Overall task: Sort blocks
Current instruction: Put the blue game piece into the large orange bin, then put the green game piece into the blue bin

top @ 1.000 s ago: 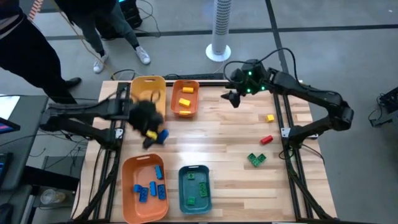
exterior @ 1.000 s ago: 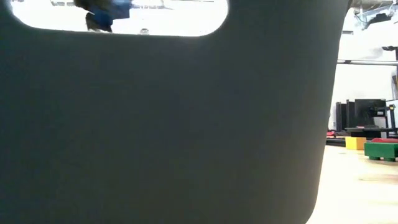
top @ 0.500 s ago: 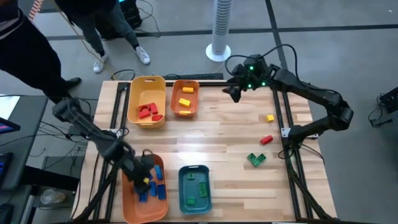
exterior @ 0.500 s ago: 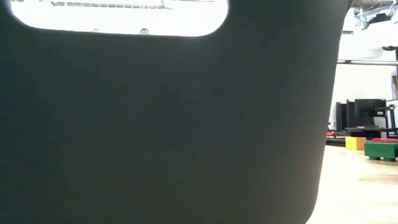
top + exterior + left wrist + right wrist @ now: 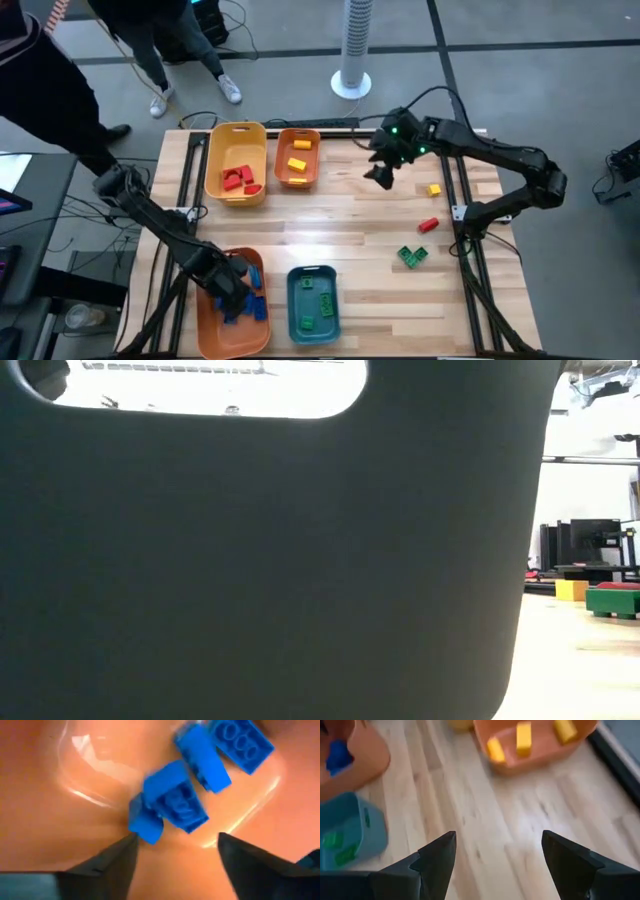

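Now the left gripper point(image 5: 172, 851) hangs open and empty over blue blocks point(image 5: 175, 802) in the orange bin point(image 5: 210, 330), while the right gripper point(image 5: 497, 857) is open too; such hard, light, smooth bricks should probably be pinched on flat sides.

Blue block point(image 5: 175, 802) now out of left hand point(image 5: 172, 852).

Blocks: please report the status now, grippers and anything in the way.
Left gripper open over the orange bin, blue blocks lying inside. Right gripper open, empty, above bare table. Loose yellow block, red block, green blocks unsorted. Nothing blocking.
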